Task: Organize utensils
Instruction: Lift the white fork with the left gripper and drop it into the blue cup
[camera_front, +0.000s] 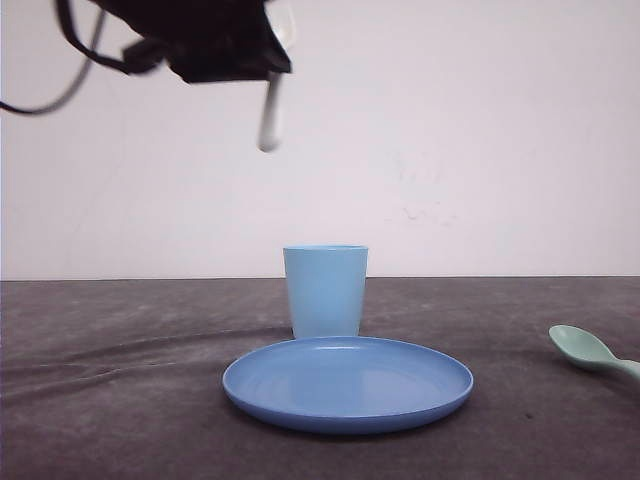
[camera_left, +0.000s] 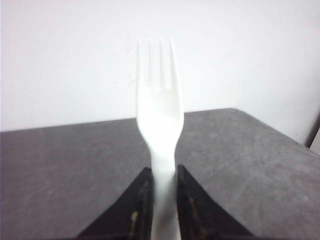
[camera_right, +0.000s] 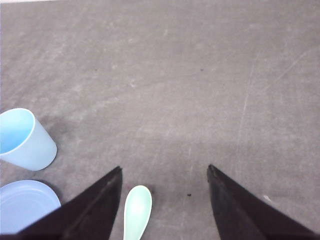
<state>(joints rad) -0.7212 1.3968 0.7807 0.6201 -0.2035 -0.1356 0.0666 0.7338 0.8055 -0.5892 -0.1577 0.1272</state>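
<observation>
White fork (camera_left: 161, 115) clamped by its handle in the raised left gripper (camera_left: 161, 200), right gripper (camera_right: 165, 172) held wide open above the table, green spoon (camera_right: 137, 210) lying just beside one fingertip, near the cup (camera_front: 325, 290) and plate (camera_front: 347, 383).

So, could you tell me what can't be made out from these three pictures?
- Fork: in the left wrist view its handle end is cut off by the picture's edge between the left gripper fingers; in the front view its tines cannot be made out.
- Spoon: its handle runs off the edge in the front and right wrist views.
- Cup: its inside cannot be seen from the front; the right wrist view shows only part.
</observation>
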